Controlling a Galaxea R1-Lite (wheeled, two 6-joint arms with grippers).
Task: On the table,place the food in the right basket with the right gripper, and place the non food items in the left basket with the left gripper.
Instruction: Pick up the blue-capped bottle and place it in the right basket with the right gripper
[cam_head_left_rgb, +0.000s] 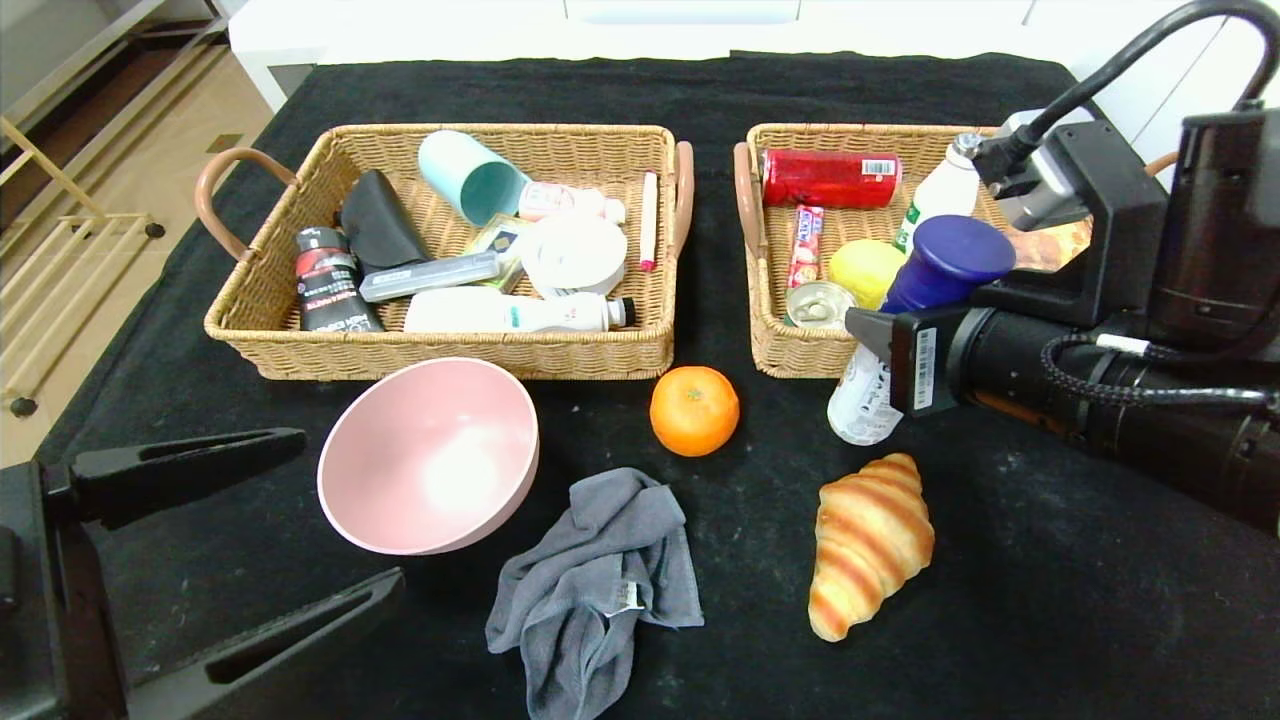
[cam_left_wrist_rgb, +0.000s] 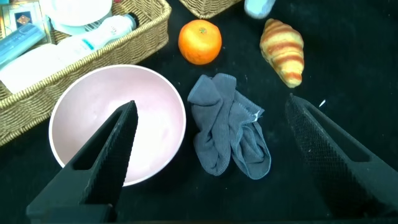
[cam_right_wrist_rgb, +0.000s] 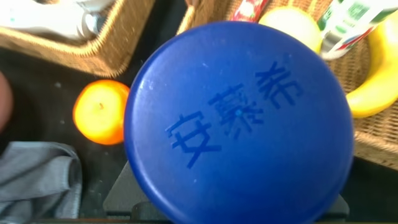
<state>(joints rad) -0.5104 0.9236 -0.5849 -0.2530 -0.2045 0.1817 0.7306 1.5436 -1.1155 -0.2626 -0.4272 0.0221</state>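
1. the right gripper (cam_head_left_rgb: 880, 345), a black cylindrical wrist with a barcode sticker, has its jaws clenched on the white bottle with a dark blue cap (cam_head_left_rgb: 905, 330), holding it tilted just in front of the right basket's near wall; judging by the task, this hold is for lifting it over that wall.
2. the right basket (cam_head_left_rgb: 780, 352), a tan woven wicker tray, already contains a red can (cam_head_left_rgb: 830, 178), a red snack stick (cam_head_left_rgb: 805, 245), a yellow round fruit (cam_head_left_rgb: 866, 272), a small tin (cam_head_left_rgb: 818, 303), another white bottle (cam_head_left_rgb: 940, 195) and, in the right wrist view, a yellow banana (cam_right_wrist_rgb: 373, 81).
3. beside the right basket, still on the black cloth tabletop (cam_head_left_rgb: 1000, 620), sit the orange (cam_head_left_rgb: 694, 410) near its front corner and the striped golden croissant (cam_head_left_rgb: 868, 540) well in front of it.
4. the left gripper (cam_head_left_rgb: 240, 540) waits far from the right basket with its black jaws released and spread, likely ready for the pale pink round bowl (cam_head_left_rgb: 430, 455) or the soft grey cloth (cam_head_left_rgb: 600, 575).
5. the left basket (cam_head_left_rgb: 440, 352) next to the right basket holds bottles, a teal cup (cam_head_left_rgb: 470, 175) and other non food items.
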